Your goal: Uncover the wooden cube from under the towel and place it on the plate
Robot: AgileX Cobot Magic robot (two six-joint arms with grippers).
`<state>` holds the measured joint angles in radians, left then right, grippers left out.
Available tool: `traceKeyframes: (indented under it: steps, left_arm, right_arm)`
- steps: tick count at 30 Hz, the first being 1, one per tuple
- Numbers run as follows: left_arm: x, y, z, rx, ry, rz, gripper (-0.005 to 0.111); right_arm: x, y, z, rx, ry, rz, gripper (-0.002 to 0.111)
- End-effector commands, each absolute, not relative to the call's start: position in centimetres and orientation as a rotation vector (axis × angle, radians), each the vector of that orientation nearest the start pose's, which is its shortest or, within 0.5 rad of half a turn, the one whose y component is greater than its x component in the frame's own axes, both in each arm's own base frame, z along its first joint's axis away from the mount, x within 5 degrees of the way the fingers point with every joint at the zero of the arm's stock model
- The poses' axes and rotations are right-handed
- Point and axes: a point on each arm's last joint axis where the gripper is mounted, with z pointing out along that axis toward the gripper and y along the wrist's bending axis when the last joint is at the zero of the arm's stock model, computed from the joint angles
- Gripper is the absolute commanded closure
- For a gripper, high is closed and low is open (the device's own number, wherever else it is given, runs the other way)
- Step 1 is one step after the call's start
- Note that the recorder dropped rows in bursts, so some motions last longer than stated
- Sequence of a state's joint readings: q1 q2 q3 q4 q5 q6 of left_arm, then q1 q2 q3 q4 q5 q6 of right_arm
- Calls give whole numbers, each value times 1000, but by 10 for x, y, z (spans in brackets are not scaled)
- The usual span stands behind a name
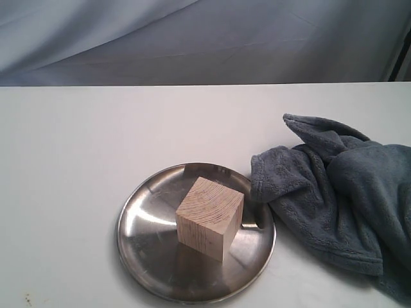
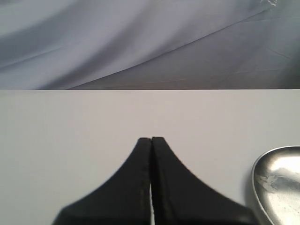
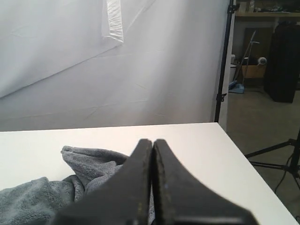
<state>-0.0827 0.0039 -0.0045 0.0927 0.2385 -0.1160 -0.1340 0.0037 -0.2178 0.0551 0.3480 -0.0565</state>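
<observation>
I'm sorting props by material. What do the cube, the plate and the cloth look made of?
The wooden cube: pale, seemingly unvarnished wood, with parallel grain lines on its faces.
The plate: shiny metal, probably stainless steel, given its reflections and faint scratches.
The towel: soft grey-blue fleece-like fabric, with a fuzzy nap and stitched hem.

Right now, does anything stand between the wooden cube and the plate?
Nothing visible does. The wooden cube already sits on the plate, uncovered. The towel lies bunched beside the plate, clear of the cube.
</observation>
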Motion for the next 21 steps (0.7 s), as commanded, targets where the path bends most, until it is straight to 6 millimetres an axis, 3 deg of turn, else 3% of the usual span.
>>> traceKeyframes:
  steps: [1, 8, 9, 15, 21]
  left_arm:
    - [55, -3, 192, 25, 1716, -66, 106]
    - [55, -3, 192, 25, 1716, -66, 106]
    - [55, -3, 192, 25, 1716, -66, 106]
    - [55, -3, 192, 25, 1716, -66, 106]
    - [55, -3, 192, 25, 1716, -66, 106]
  right_arm:
    - [47, -5, 245, 117, 1525, -76, 108]
    - [56, -8, 209, 94, 1528, -121, 108]
    - [56, -8, 201, 28, 1623, -186, 108]
    - [56, -8, 197, 29, 1661, -182, 108]
    - [56, -7, 196, 159, 1668, -49, 108]
